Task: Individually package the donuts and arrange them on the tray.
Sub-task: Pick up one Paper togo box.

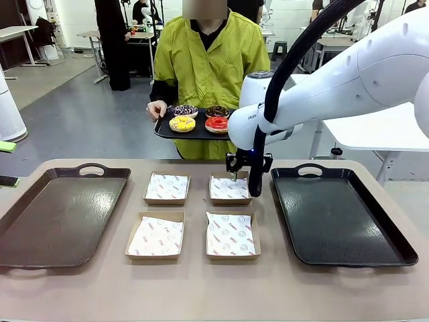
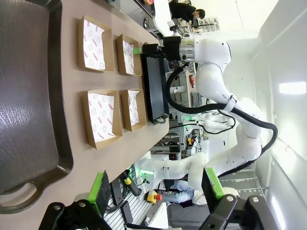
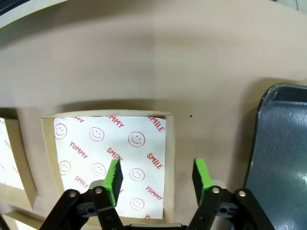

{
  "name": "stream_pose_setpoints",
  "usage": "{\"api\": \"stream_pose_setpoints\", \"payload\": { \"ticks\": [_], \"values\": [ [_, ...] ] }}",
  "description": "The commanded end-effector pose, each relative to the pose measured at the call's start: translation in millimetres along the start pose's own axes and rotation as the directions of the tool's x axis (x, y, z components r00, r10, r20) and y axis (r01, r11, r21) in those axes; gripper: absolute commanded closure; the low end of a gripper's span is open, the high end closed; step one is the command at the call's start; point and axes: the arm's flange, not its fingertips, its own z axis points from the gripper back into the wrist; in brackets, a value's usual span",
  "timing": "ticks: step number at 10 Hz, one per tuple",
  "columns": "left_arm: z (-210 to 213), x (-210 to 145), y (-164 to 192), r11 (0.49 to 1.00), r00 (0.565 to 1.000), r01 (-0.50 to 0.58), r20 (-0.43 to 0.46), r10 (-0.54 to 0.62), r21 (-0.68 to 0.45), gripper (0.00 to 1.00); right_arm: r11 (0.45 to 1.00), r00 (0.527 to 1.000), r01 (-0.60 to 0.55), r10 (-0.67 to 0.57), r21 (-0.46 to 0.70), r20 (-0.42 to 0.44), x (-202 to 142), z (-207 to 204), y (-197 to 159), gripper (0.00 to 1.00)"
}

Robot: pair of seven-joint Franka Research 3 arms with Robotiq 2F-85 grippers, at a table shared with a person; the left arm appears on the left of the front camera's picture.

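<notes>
Hovering low over the far-right box (image 1: 229, 189), the right gripper (image 1: 236, 176) has its jaws partly apart with nothing held. In the right wrist view one green pad (image 3: 113, 179) hangs over the printed paper liner (image 3: 115, 143) and the other over bare table (image 3: 206, 96), so the box's right wall lies under the gap. Closing from this stance would probably pinch wall and liner together, creasing the paper, tipping the light box or dragging it toward the black tray (image 1: 342, 215). That tray's rim lies just beside the wall, leaving the outer finger only a narrow strip of table, so a rim strike is also a risk. The left gripper (image 2: 156, 191) is wide open and empty at the table's left side, well apart from the boxes. The task's items are beyond the far edge: the sprinkled donut (image 1: 185, 110), brown donut (image 1: 216, 111), yellow donut (image 1: 181, 123) and red donut (image 1: 216, 124) sit on a small dark tray (image 1: 161, 129) held by the person's hand (image 1: 156, 109). The right arm crosses in front of that tray, so a handover could meet it. The far-left box (image 1: 167, 188), near-left box (image 1: 155, 236) and near-right box (image 1: 231, 235) leave only slim channels between them. Wider bare room lies along the near edge, and on the floors of the black tray and the brown tray (image 1: 60, 215).
</notes>
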Motion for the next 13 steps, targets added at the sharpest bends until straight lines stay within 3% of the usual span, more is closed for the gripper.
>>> {"api": "stream_pose_setpoints", "payload": {
  "ticks": [1, 2, 9, 11, 13],
  "values": [
    [1, 1, -1, 1.000, 1.000, 0.009, 0.007, -0.009, -0.016, 0.00, 1.000, 1.000, 0.016, -0.016, -0.003, -0.017, 5, -1, 1, 0.64],
    [1, 1, -1, 1.000, 1.000, 0.009, 0.007, -0.009, -0.016, 0.00, 1.000, 0.999, 0.020, -0.020, -0.003, -0.027, 6, -3, 0, 1.00],
    [1, 1, -1, 1.000, 1.000, 0.009, 0.007, -0.009, -0.016, 0.00, 0.998, 0.998, 0.062, -0.062, 0.006, -0.027, 7, -1, -5, 1.00],
    [1, 1, -1, 1.000, 1.000, 0.009, 0.007, -0.009, -0.016, 0.00, 0.996, 0.995, 0.092, -0.091, 0.013, -0.037, -3, 28, -1, 1.00],
    [1, 1, -1, 1.000, 1.000, 0.009, 0.007, -0.009, -0.016, 0.00, 0.998, 0.998, 0.058, -0.057, 0.012, -0.038, -15, 85, 2, 1.00]
  ]
}}
